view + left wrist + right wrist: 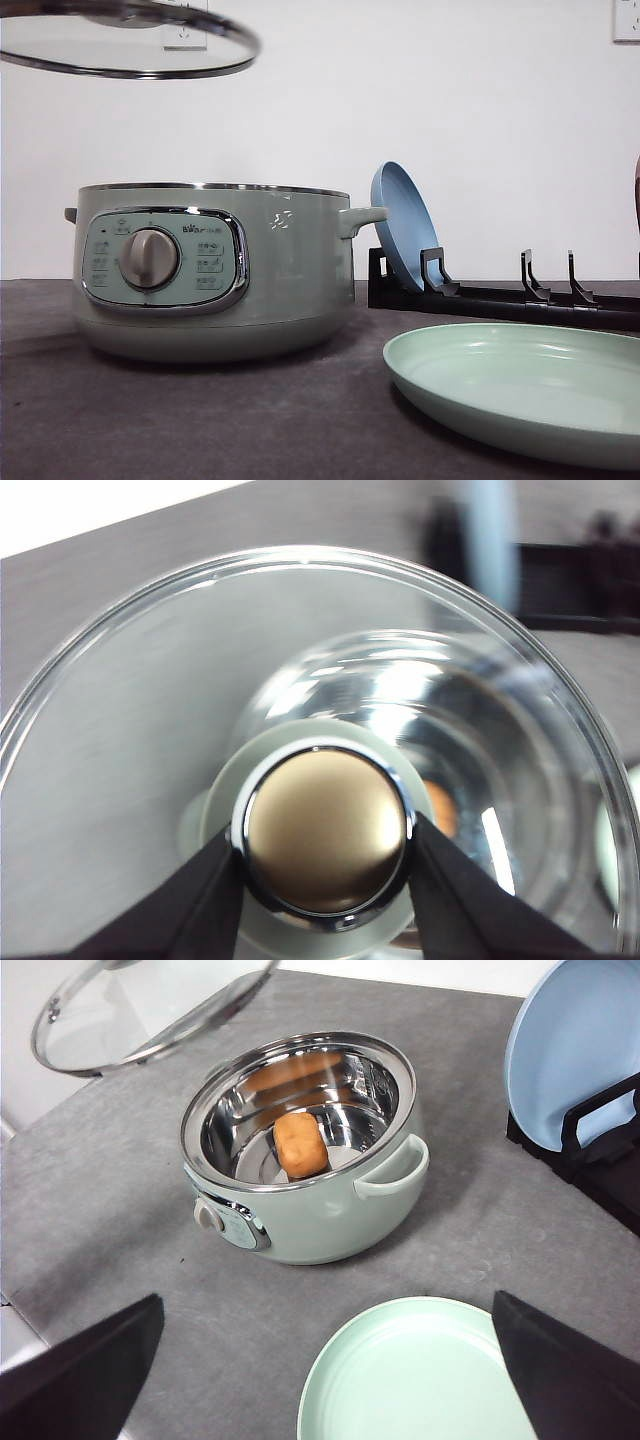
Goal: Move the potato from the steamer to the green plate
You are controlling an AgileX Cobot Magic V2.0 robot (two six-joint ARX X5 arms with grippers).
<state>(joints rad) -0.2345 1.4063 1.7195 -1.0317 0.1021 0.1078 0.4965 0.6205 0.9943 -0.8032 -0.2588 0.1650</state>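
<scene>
Sitting mid-frame in the open sage-green steamer pot (300, 1150), the oval orange-brown potato (301, 1144) looks firm and light; I'd pinch its short sides. Left gripper (325, 845) is clamped on the glass lid's brass knob (325, 828), right gripper (330, 1360) spread wide above the pale mint-green plate (415, 1375).

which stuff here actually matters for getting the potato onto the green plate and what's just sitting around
Part of the job:
- potato, lying inside the steamer
- green plate, bare
- glass lid, held up off the pot by the left tool shut on its knob
- right tool, open

Just lying about:
- blue plate, propped in the black rack
</scene>
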